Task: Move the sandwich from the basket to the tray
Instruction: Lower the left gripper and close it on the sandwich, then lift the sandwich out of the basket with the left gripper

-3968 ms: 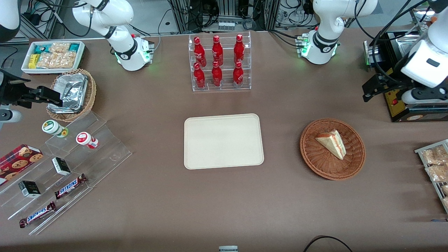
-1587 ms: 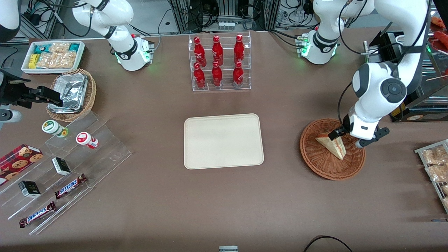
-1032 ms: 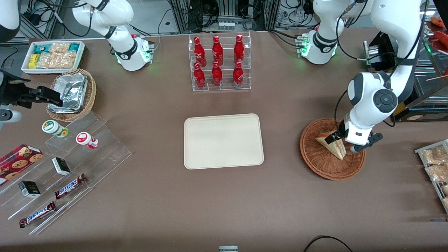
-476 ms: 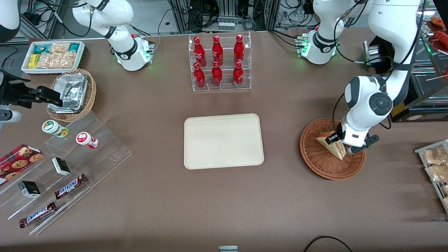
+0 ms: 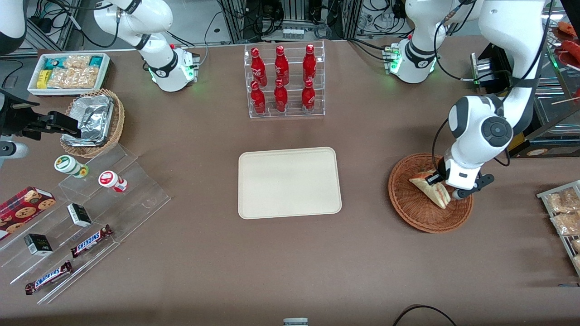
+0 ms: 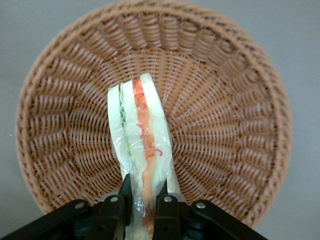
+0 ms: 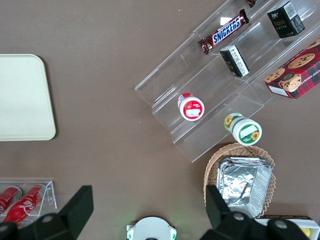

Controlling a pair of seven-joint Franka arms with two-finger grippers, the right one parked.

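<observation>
Left wrist view shows the gripper (image 6: 142,200) jaws pinching the sandwich (image 6: 142,140) at one end, its long axis pointing away from them, inside the basket (image 6: 240,125); tray (image 5: 290,182) lies mid-desk.

The front view looks steeply down over the whole counter (image 5: 190,271). The left wrist view hangs close over the basket (image 6: 240,80), looking straight down past its claw (image 6: 143,200). The right wrist view looks down too, sharing the tray (image 7: 22,100) with the front view.
</observation>
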